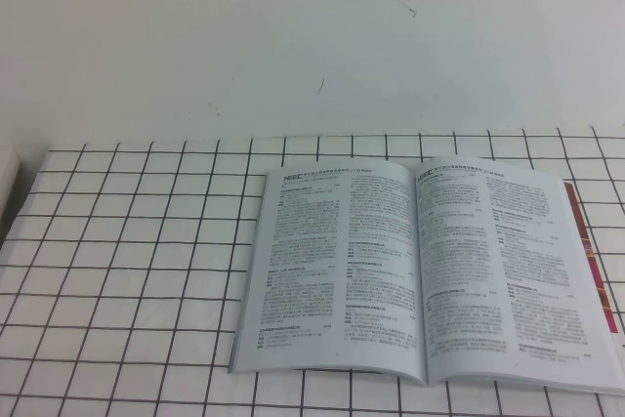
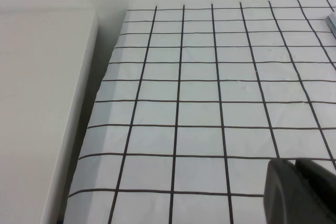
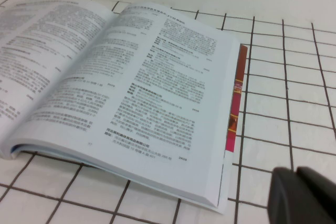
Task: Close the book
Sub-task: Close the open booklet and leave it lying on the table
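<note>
An open book (image 1: 342,261) lies flat on the checked cloth at the right of the table, printed pages up. A strip of its red cover (image 1: 591,251) shows past the right-hand page. No arm appears in the high view. In the right wrist view the book (image 3: 131,93) and its red cover strip (image 3: 236,98) lie close ahead of my right gripper (image 3: 296,171), which is shut and holds nothing, just off the book's near right corner. My left gripper (image 2: 295,163) is shut and empty above bare cloth, far from the book, whose corner (image 2: 332,22) just shows.
A white cloth with a black grid (image 1: 137,271) covers the table. A plain white surface (image 2: 42,103) borders the cloth on its left side. A white wall (image 1: 293,36) stands behind the table.
</note>
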